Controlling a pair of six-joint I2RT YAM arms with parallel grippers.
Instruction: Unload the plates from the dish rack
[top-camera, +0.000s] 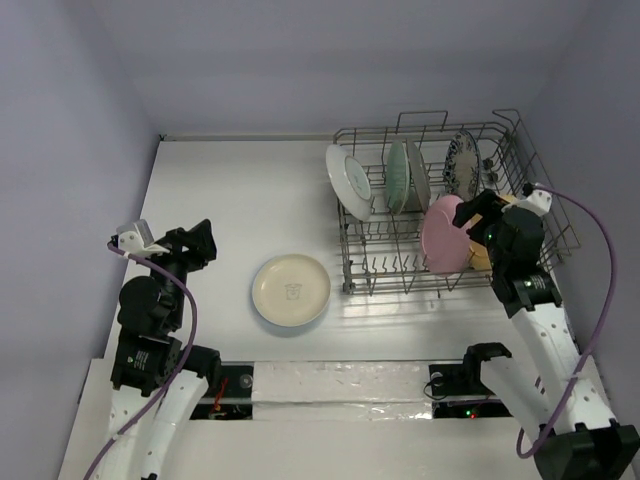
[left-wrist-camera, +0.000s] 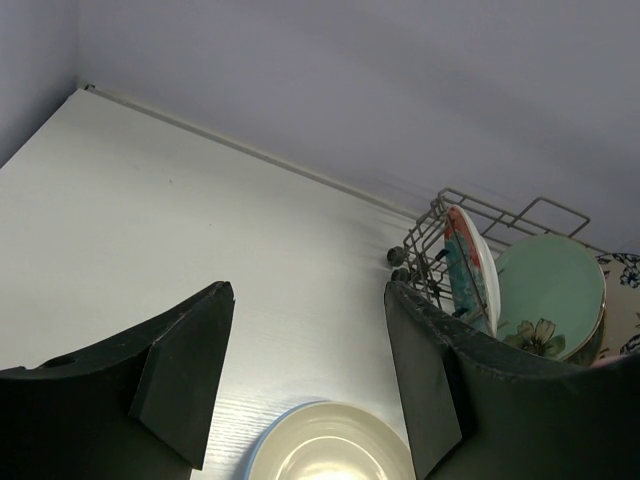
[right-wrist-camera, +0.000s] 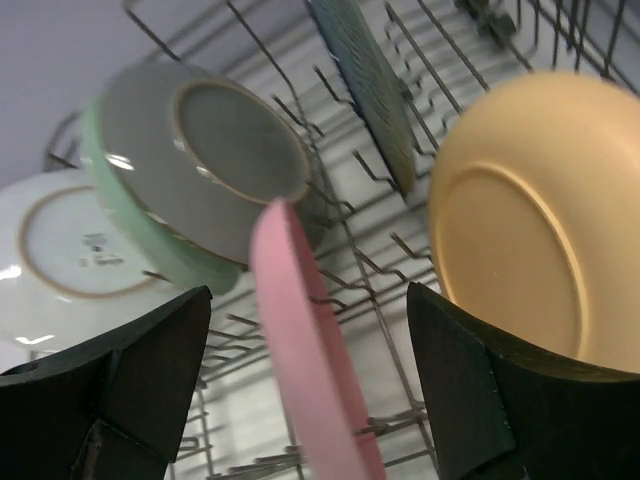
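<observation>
Straddling the rim of the pink plate (right-wrist-camera: 300, 350) with the right gripper (right-wrist-camera: 308, 292), jaws wide, nothing pinched yet, down in the dish rack (top-camera: 345, 262). Best to centre on that rim, close gently, lift straight up clear of the yellow plate (right-wrist-camera: 540, 220) (close neighbour!). From the top and left wrist views: left gripper (top-camera: 200, 243) agape, idle, near the cream plate (top-camera: 290, 290) on the table (top-camera: 220, 180).

The white counter (top-camera: 230, 190) carries two things directly. The grey wire dish rack (top-camera: 380, 270) stands on it at the right side. One cream plate (top-camera: 290, 289) lies flat and face up, just left of the dish rack's near left corner, without touching it.
</observation>
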